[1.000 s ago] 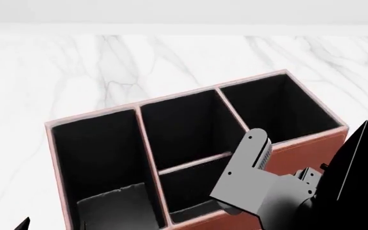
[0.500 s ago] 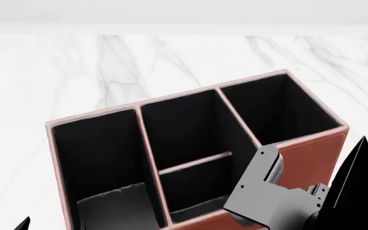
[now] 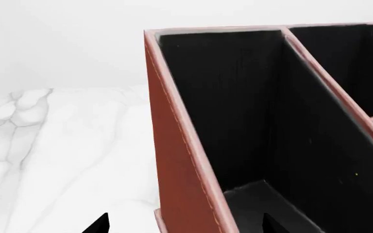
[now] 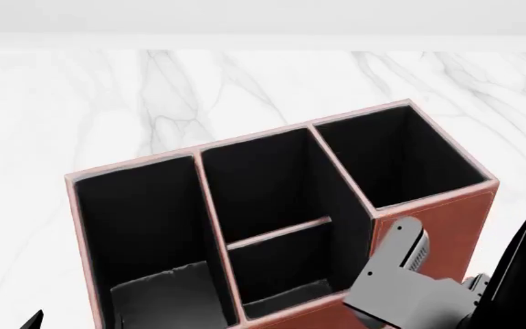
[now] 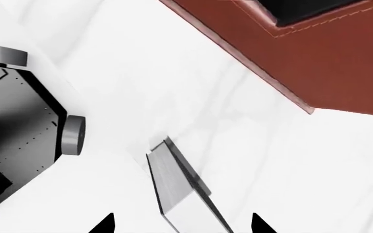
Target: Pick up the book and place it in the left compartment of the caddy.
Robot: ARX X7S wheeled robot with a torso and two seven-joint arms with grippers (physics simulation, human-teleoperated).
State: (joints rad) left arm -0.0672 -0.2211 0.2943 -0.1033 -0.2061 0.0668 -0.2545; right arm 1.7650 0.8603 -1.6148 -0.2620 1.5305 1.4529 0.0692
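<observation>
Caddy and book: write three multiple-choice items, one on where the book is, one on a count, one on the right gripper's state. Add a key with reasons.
1. Where is the book?
A. In the left compartment
B. On the marble table, outside the caddy
C. In the tall square bay

2. How many bays does the caddy have?
A. Two
B. Six
C. Four

3. The right gripper is:
A. Open
B. Shut on the book
C. Shut on the caddy's rim

Key: 1 B, the right wrist view shows it on the marble beyond the caddy's corner. 2 C, the head view shows four bays. 3 A, its fingertips stand wide apart.
</observation>
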